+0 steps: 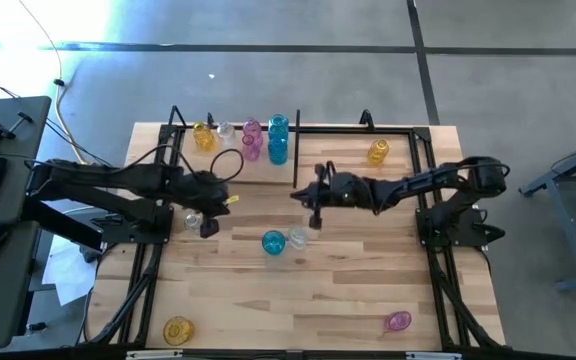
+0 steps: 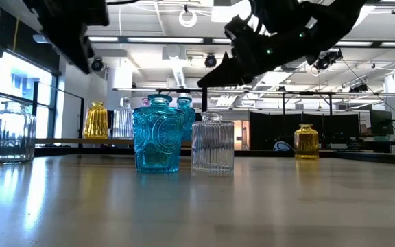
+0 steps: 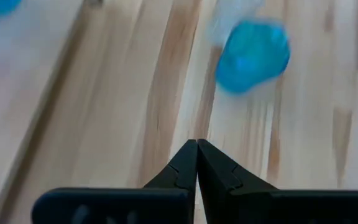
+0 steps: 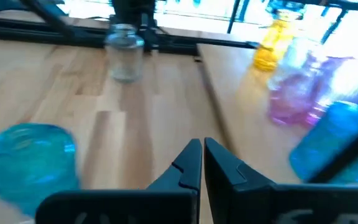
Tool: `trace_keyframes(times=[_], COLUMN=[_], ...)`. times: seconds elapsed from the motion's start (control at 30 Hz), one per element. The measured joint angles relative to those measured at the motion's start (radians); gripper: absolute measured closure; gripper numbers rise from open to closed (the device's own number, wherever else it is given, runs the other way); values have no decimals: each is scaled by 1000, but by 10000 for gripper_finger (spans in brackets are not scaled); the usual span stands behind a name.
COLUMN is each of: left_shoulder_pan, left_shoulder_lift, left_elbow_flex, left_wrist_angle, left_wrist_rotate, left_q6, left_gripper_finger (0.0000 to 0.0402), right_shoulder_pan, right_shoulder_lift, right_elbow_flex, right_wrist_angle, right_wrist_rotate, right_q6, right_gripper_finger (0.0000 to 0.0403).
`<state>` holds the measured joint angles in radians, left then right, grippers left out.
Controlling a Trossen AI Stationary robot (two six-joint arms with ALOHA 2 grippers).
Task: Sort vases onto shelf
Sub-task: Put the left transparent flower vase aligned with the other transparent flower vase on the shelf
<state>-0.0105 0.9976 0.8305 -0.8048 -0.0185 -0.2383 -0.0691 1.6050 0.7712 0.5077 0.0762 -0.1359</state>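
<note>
Both grippers hover above the table, shut and empty. My left gripper (image 1: 230,200) (image 3: 197,146) points toward a teal-blue vase (image 1: 273,242) (image 3: 253,56) (image 2: 156,134) standing mid-table on its base, beside a clear ribbed vase (image 1: 297,238) (image 2: 212,142). My right gripper (image 1: 296,194) (image 4: 202,146) faces it from the right, near the shelf's divider rod (image 1: 297,150). The shelf (image 1: 348,128) on the far side holds yellow (image 1: 203,137), clear (image 1: 226,130), pink (image 1: 252,140) and blue (image 1: 277,140) vases, and a yellow one (image 1: 379,151) stands on the table to its right.
Another clear vase (image 1: 193,218) (image 4: 125,53) stands close by the left arm. A yellow vase (image 1: 177,329) sits near the near-left corner and a pink one (image 1: 398,321) near the near-right corner. Bare wood lies across the table's near middle.
</note>
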Motion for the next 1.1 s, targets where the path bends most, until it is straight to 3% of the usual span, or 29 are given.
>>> trace_keyframes(times=[0.17,0.4,0.6,0.8,1.1], left_shoulder_pan=[-26,-96,-131,-88,-5], left_shoulder_lift=[0,1,2,24,28], left_elbow_flex=[53,63,63,63,-39], left_wrist_angle=[-240,-422,-464,-534,-486], left_wrist_rotate=[13,107,63,-28,4], left_q6=[-135,-314,-394,-426,-363], left_gripper_finger=[370,305,235,172,155], right_shoulder_pan=[-48,-47,-48,-49,-49], right_shoulder_lift=[-2,-2,-2,-2,-2], right_elbow_flex=[0,0,0,0,0], right_wrist_angle=[-18,-51,-37,-33,-33], right_wrist_rotate=[-30,-42,-81,-81,-89], right_q6=[4,-4,-30,-30,-30], right_gripper_finger=[403,403,403,403,403])
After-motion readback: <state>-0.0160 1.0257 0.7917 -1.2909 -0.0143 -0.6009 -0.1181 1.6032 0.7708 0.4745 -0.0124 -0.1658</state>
